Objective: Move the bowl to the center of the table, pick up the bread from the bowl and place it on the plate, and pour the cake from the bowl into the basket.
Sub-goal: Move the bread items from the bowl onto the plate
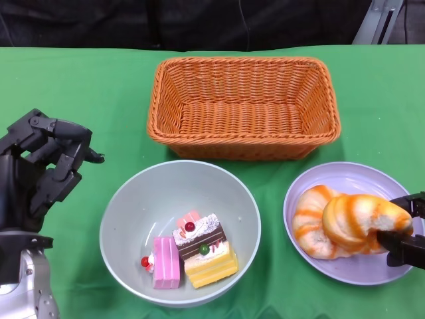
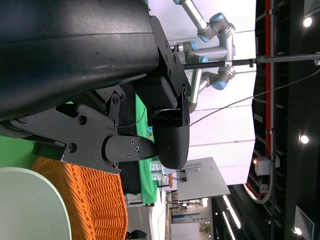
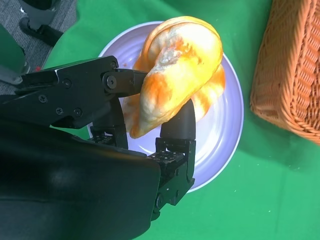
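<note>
A green-covered table [image 1: 73, 80] holds a wicker basket [image 1: 244, 106] at the back, with a grey bowl [image 1: 126, 212] and a seemingly lilac plate [image 1: 345, 176] side by side in front.

The grey-green bowl [image 1: 126, 219] sits low in the middle of the head view, upright on the green tabletop [image 1: 73, 86]. Inside it, toward its lower right, lie the cake [image 1: 204, 250] pieces: a yellow slice and a brown slice, each topped with a cherry, a pink slice just beside them on the left, and a small red bit near that. The orange wicker basket [image 1: 244, 106] stands above the bowl at upper centre (rectangular, nothing in it). At lower right is the lilac plate [image 1: 345, 176], near the bowl but apart from it. The bread [image 1: 348, 222], an orange-and-cream twisted roll, lies over the plate, pinched by the right robot hand [image 3: 150, 112].
</note>
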Controlling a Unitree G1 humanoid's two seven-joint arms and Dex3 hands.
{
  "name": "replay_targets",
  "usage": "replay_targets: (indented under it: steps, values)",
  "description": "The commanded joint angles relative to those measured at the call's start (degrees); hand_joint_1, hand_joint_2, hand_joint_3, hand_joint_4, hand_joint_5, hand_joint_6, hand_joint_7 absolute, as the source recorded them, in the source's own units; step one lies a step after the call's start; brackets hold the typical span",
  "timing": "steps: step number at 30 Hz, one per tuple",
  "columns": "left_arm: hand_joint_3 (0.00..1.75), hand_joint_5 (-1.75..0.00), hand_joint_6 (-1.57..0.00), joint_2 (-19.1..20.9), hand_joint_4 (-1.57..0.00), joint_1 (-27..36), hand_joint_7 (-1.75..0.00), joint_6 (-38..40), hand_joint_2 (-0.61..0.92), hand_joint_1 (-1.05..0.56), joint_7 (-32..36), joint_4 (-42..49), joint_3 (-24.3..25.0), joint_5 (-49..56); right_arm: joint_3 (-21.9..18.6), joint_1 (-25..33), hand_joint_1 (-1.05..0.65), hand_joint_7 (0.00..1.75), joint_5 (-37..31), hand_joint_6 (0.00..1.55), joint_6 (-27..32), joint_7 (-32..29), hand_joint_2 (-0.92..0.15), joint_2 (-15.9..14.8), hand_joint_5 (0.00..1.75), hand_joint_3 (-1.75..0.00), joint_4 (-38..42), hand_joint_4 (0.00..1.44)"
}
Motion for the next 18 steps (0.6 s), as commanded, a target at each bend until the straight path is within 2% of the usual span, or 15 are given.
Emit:
replay_targets:
  steps: [1,18]
  values:
    - [0.38,-1.37,-0.95,1.0,-0.82,0.7,-0.93,0.0,0.90,-0.13,-0.2,-0.7,0.2,-0.3,-0.6,-1.0,-0.12,1.68,-0.1,0.31,-0.3,-0.7,-0.92,-0.1,1.75,-0.33,1.4,0.42]
    - [0.34,-1.36,-0.96,0.5,-0.83,1.8,-0.90,1.2,0.92,-0.12,0.3,-3.0,-0.1,-0.7,0.8,-3.2,-0.11,1.64,-1.1,0.28,-0.1,-3.5,-0.92,0.6,1.75,-0.32,5.4,0.39]
